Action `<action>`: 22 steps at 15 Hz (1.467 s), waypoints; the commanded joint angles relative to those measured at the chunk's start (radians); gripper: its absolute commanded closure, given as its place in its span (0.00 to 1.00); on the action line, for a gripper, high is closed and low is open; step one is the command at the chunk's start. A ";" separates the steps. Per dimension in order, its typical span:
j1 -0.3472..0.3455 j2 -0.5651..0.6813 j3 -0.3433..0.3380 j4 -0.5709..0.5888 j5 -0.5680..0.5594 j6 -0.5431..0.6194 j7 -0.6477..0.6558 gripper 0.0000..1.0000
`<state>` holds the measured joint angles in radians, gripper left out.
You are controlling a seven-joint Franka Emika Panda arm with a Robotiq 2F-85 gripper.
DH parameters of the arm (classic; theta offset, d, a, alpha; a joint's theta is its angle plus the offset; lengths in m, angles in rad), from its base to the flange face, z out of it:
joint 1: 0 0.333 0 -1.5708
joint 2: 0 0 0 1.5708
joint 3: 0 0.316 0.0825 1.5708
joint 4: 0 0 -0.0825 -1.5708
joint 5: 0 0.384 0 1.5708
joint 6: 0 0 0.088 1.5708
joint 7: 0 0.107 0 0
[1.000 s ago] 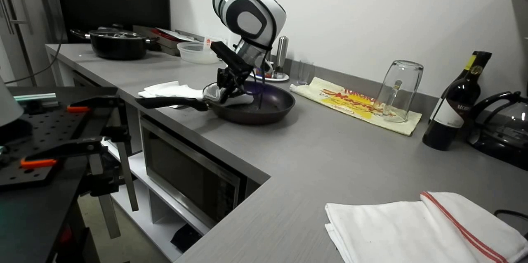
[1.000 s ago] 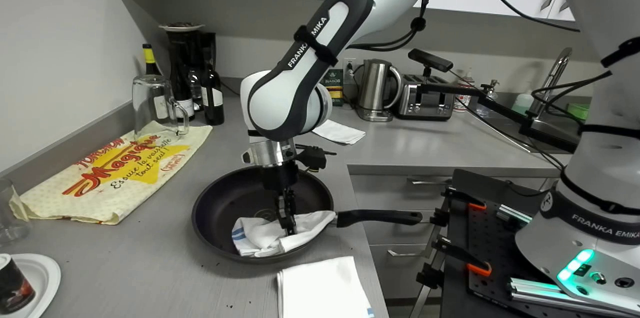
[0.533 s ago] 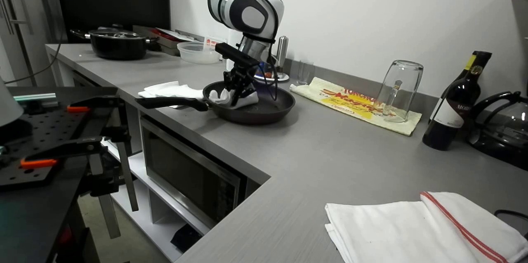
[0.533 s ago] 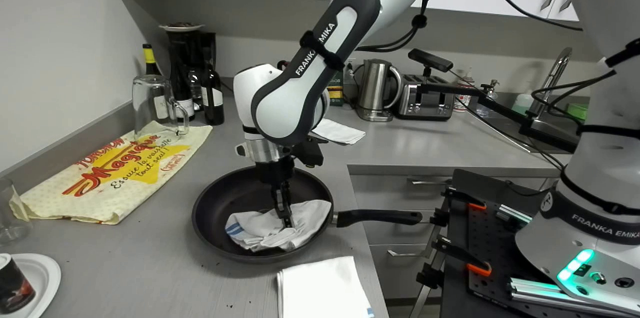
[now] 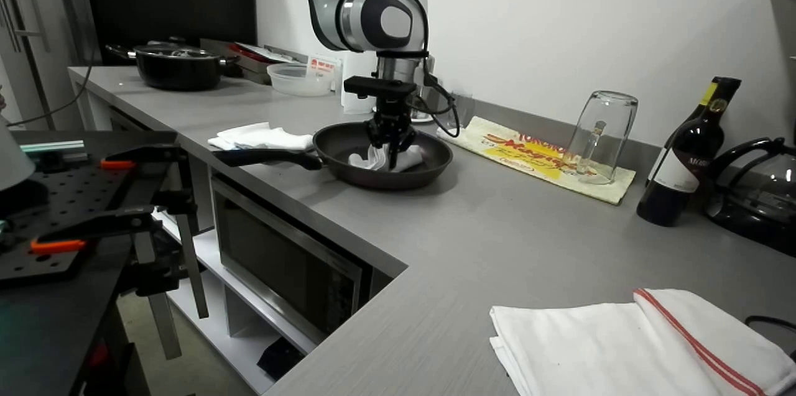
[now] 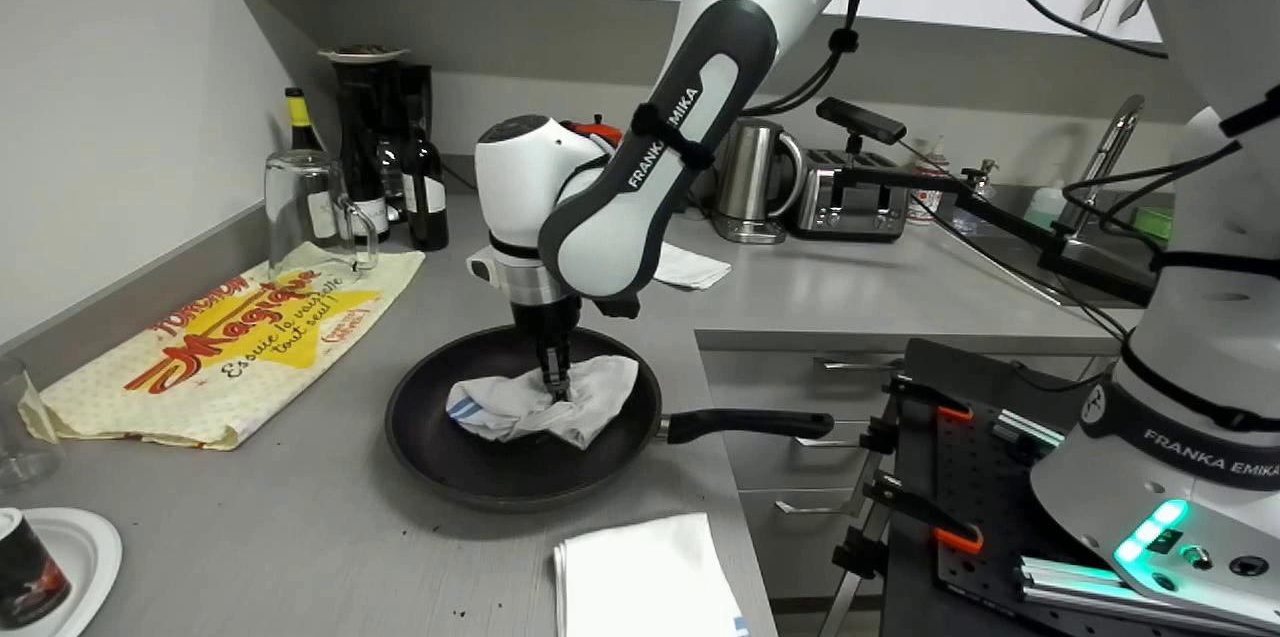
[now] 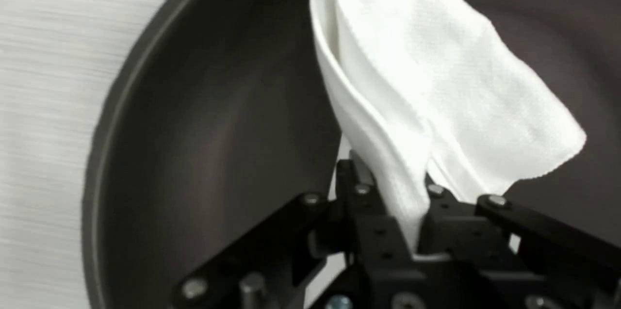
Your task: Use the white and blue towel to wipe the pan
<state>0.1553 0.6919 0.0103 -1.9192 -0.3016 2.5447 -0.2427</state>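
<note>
The white towel with blue stripes (image 6: 600, 395) lies bunched inside the dark frying pan (image 6: 430, 452). My gripper (image 6: 556, 392) points down into the pan and is shut on a fold of the towel. In the wrist view the fold runs up between the fingers of my gripper (image 7: 392, 175), and the towel (image 7: 427, 56) spreads over the pan floor (image 7: 194, 129). The towel (image 5: 372, 160) and pan (image 5: 385, 181) also show in an exterior view. The pan's black handle (image 6: 750, 425) points toward the counter's edge. The fingertips are partly hidden by the towel.
A folded white cloth (image 6: 650, 577) lies beside the pan. A yellow printed cloth (image 6: 270, 347) bears an upturned glass pitcher (image 6: 300, 217). Wine bottles (image 5: 684, 160), a red-striped cloth (image 5: 622, 346) and a paper plate (image 6: 95, 557) are on the counter.
My gripper and the towel have moved from the pan's handle-side rim toward its middle, and the wrist has become more upright. The pan has shifted slightly the same way.
</note>
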 commanded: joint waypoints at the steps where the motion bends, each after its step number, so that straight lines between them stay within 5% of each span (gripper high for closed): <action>1: 0.065 0.089 -0.104 0.050 -0.141 0.120 0.111 0.96; 12: 0.258 0.163 -0.363 0.116 -0.429 0.258 0.436 0.96; 22: 0.358 0.040 -0.397 0.068 -0.758 0.169 0.672 0.96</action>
<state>0.4717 0.7921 -0.3706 -1.8344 -0.9393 2.7594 0.3427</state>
